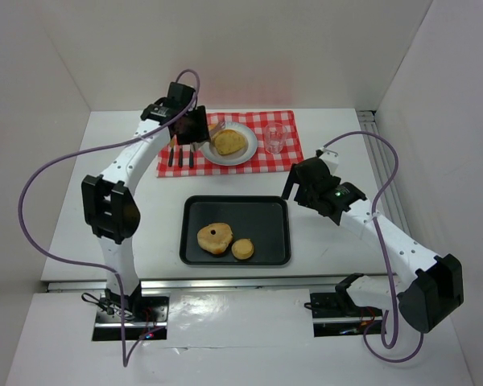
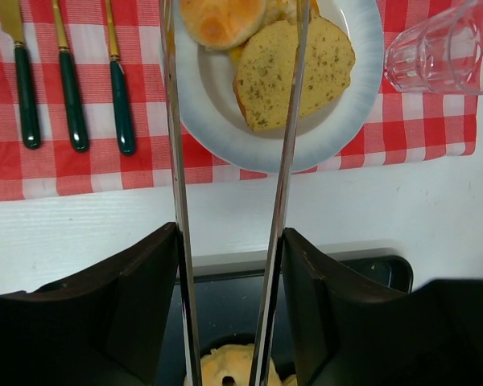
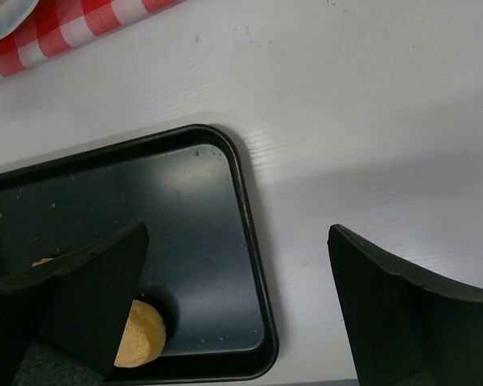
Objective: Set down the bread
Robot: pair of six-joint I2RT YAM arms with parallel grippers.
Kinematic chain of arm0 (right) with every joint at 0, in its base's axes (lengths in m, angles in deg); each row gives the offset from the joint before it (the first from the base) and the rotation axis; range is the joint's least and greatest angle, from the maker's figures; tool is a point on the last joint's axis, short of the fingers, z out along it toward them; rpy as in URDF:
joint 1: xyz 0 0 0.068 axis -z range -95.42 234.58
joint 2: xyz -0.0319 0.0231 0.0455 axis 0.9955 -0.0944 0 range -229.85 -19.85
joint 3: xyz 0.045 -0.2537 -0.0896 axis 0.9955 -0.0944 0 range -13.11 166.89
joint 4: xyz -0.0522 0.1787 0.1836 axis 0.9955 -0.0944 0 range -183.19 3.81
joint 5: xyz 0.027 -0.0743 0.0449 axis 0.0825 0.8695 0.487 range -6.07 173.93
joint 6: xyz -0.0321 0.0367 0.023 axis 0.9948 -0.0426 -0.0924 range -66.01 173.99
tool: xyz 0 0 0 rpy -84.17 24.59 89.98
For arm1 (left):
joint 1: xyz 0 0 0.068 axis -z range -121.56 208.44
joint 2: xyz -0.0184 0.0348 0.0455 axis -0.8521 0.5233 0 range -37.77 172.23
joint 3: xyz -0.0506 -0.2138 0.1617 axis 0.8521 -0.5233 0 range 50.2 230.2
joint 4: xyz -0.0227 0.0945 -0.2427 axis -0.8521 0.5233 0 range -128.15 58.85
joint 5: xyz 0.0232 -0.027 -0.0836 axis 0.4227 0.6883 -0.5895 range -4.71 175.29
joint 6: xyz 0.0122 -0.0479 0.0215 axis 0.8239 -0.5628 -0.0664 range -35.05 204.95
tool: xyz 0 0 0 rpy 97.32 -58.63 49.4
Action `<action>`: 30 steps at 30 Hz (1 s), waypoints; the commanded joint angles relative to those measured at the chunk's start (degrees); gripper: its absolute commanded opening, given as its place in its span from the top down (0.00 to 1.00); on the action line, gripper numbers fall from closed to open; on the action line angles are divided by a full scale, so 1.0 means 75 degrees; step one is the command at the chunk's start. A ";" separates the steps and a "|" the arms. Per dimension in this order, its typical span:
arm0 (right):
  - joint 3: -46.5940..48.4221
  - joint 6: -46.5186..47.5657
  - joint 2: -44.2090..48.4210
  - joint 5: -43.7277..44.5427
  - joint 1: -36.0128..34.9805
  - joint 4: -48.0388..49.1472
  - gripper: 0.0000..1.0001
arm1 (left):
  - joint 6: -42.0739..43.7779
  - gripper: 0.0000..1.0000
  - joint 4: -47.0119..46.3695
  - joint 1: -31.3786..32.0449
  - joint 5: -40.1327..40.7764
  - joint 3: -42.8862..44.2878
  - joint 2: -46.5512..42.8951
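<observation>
While near the plate (image 2: 338, 129), left claw (image 2: 229, 233) tight on tongs (image 2: 174, 121); right claw (image 3: 237, 233) wide, empty.

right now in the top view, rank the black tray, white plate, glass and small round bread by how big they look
1. black tray
2. white plate
3. glass and small round bread: they look about alike, so no ranking between them
</observation>
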 commanded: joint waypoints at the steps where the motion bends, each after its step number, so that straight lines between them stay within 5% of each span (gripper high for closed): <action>1: 0.0289 0.0053 0.0013 0.0117 -0.0061 0.0242 0.00 | 0.0294 0.36 0.0069 -0.0027 0.0400 0.0489 -0.0759; 10: 0.0289 0.0053 0.0013 0.0117 -0.0061 0.0242 0.00 | 0.0434 0.39 0.0140 -0.0027 0.1688 -0.0036 -0.1708; 12: 0.0289 0.0053 0.0013 0.0117 -0.0061 0.0242 0.00 | 0.0435 0.40 0.0140 -0.0109 0.2447 -0.0329 -0.2140; 13: 0.0289 0.0053 0.0082 0.0117 -0.0061 0.0242 0.00 | 0.0365 0.41 0.0140 -0.0109 0.3681 -0.0829 -0.2305; 16: 0.0289 0.0053 0.0083 0.0117 -0.0061 0.0242 0.00 | 0.0073 0.41 -0.0023 -0.0436 0.4454 -0.2163 -0.2948; 26: 0.0149 0.0053 0.0013 0.0117 -0.0061 0.0313 0.00 | -0.1041 0.39 -0.1828 -0.1598 0.3203 -0.5731 -0.3502; 28: 0.0149 0.0053 0.0083 0.0117 -0.0061 0.0313 0.00 | -0.1123 0.36 -0.1829 -0.1715 0.2922 -0.5733 -0.3223; 30: 0.0149 0.0053 0.0083 0.0117 -0.0061 0.0313 0.00 | -0.1240 0.21 -0.1538 -0.1715 0.2815 -0.5546 -0.3011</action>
